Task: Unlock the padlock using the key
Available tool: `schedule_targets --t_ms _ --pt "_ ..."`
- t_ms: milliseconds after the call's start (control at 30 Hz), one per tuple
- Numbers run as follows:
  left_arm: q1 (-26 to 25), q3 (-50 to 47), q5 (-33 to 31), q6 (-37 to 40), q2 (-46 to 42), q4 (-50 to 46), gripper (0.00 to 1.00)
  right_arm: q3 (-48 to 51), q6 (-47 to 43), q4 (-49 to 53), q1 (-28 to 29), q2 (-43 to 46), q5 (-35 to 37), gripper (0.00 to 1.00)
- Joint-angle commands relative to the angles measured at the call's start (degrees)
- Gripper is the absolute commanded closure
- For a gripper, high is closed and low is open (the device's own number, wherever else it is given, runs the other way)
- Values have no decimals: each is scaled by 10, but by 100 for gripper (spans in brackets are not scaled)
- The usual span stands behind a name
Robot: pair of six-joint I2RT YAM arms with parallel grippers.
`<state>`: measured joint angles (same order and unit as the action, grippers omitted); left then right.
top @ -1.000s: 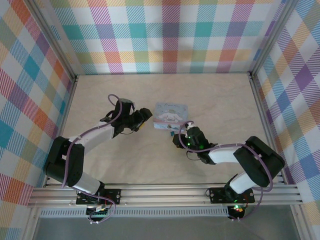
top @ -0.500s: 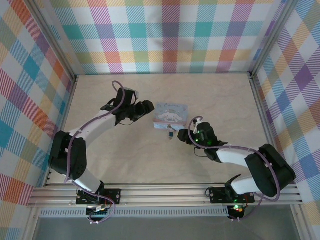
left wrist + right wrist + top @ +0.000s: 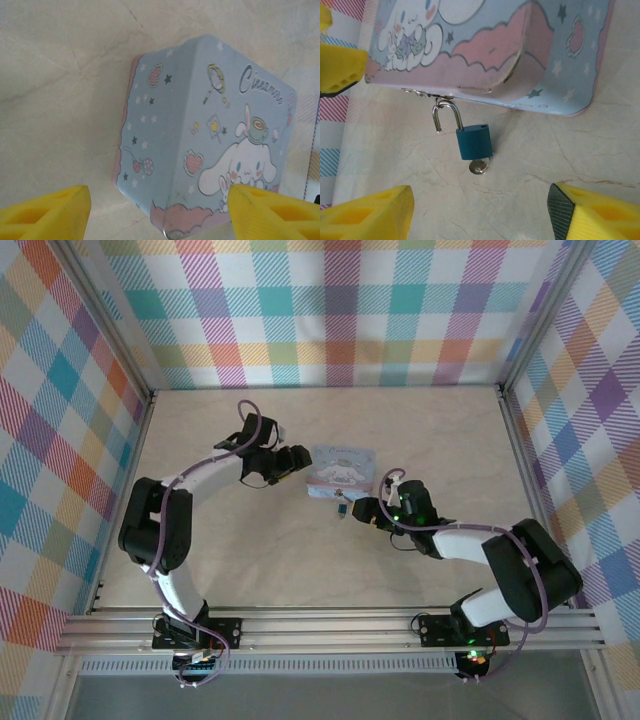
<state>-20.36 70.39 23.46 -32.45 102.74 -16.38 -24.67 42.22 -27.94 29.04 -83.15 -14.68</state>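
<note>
The left gripper (image 3: 293, 462) has been carried up from the near-left corner of the pale blue rectangular cartoon-printed tin (image 3: 342, 470) to its left side. The right gripper (image 3: 364, 509) has been drawn back to the right, so the small blue-green metal padlock (image 3: 474, 142) is uncovered.

And there it is seen, lying on the pale marbled table (image 3: 250, 560) just in front of the tin. Its silver shackle (image 3: 446, 113) is hooked through the little metal hasp (image 3: 422, 93) at the tin's front edge. One leg is set in the lock body, while the other is seen standing free, beside the body. The tiny silvery metal key (image 3: 480, 166) is found at the bottom of the padlock, its round head poking out against the body.

Over to the right gripper: its yellow fingers (image 3: 367, 212) are spread wide, one at each lower corner of the right wrist view. Nothing is held between them, and padlock and key lie ahead in the gap, apart from both.

The left gripper is likewise held wide open, with its yellow fingers (image 3: 45, 215) set either side of the tin's near corner and nothing gripped. Whether the right-hand finger is touching the tin cannot be told. From above, the padlock is seen as a dark speck between the tin and the right gripper.
</note>
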Motion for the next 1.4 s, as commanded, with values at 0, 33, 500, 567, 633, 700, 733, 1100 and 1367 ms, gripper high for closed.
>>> schedule_targets --t_ms 0,33,500,567,633,700,733,1100,1367 --pt "11 28 33 15 26 0 28 -25 8 -28 -4 -18 -30 27" --pt "11 34 40 15 34 0 28 -30 8 -30 -4 -25 -31 27" --pt "8 36 128 0 105 36 36 -105 -13 -45 -29 -110 -71 25" --pt "5 19 128 0 103 38 38 -114 -24 -47 -38 -118 -74 25" --pt "2 -6 122 -3 94 44 40 -121 -36 -62 -48 -127 -81 25" --pt "0 -34 120 -9 85 54 41 -127 -46 -77 -57 -140 -91 25" --pt "0 -50 118 -13 78 62 42 -130 -49 -99 -61 -146 -98 25" --pt "-8 -115 101 -38 33 93 42 -61 -41 -206 -73 -134 -140 30" --pt "-13 -115 90 -39 26 91 42 -67 -15 -203 -46 -163 -147 29"
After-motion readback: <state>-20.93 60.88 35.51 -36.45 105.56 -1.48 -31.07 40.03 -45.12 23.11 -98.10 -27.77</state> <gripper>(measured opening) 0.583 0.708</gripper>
